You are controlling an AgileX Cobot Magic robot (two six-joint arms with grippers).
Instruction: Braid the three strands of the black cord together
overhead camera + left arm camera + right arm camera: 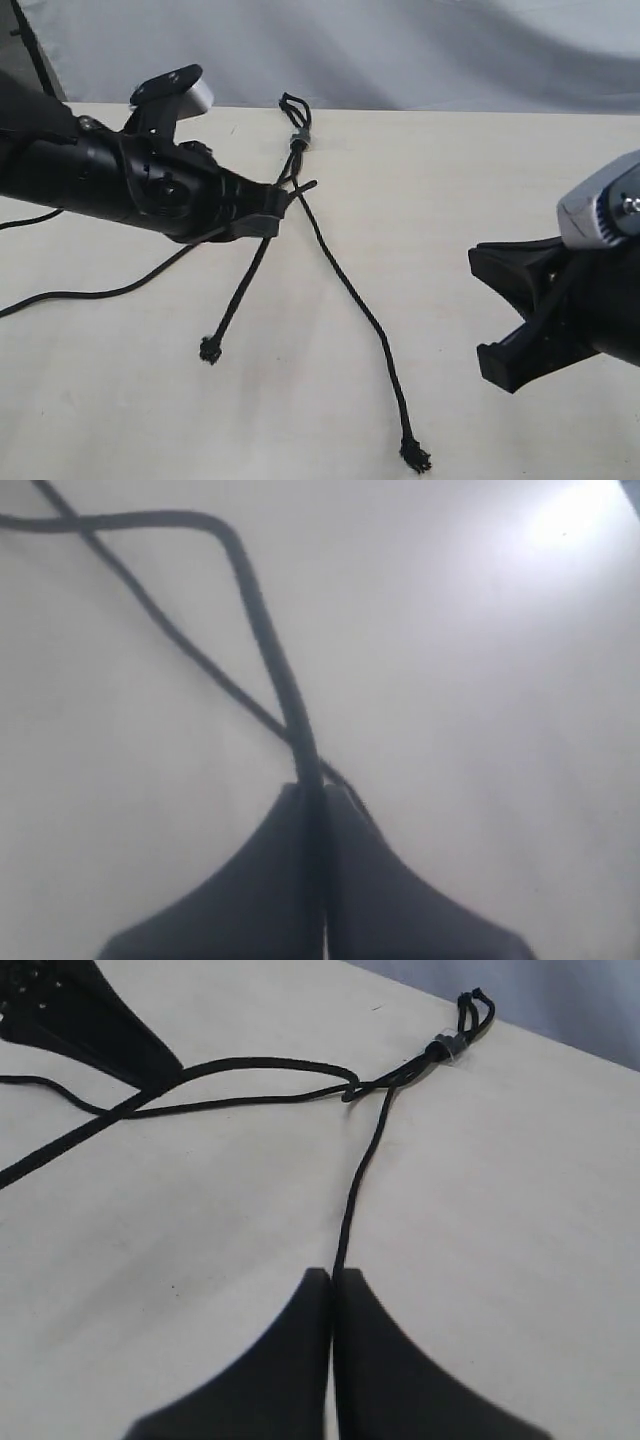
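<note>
Left fingers (265,885): clamped on one strand (262,645). Right fingers (275,1360): together; exterior view alone shows them well apart from black cord (298,137).

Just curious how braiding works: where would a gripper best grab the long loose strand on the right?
Probably mid-length on the long strand, from above, pinching across it: it lies flat and fairly straight there, clear of the other strands.

Your black cord (300,137) lies with its loop and grey band by the bench's far edge. Its three strands (352,290) splay nearward, two ending in frayed tips.
</note>
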